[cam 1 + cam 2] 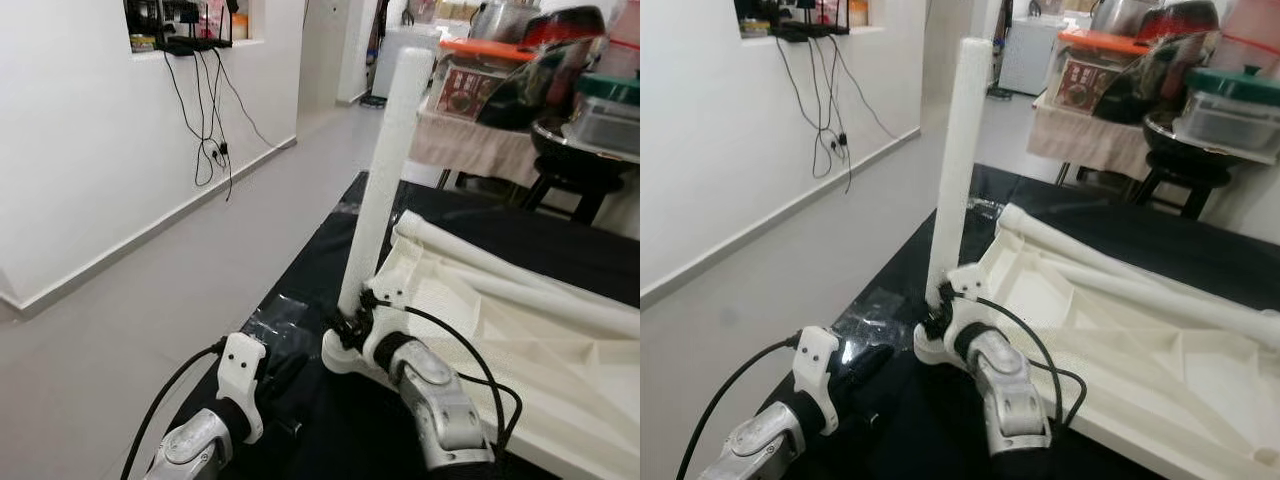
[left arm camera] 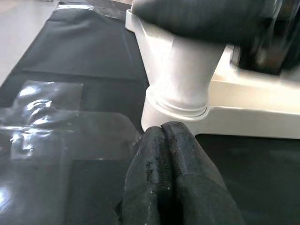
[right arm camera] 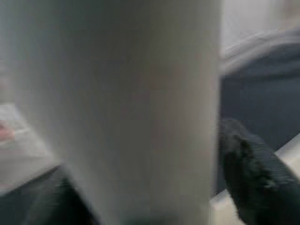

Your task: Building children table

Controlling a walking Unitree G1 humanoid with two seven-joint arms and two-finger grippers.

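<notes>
While upright, table leg (image 1: 385, 170) in right gripper's (image 1: 352, 322) jaws

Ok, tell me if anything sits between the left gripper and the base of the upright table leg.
Nothing visible does. The left gripper, fingers shut, hovers over the black mat just short of the corner socket that holds the white leg. The right gripper already clasps that leg near its base, on the tabletop side.

Upright white plastic table leg (image 1: 385, 175): matt, faintly grainy
Upturned white plastic tabletop (image 1: 520, 320): matt, ribbed underside
Black floor sheet (image 2: 70, 93): glossy film — creased, with shiny clear tape
Left gripper (image 2: 165, 136): black fingers — dull, rough, rubbery
</notes>
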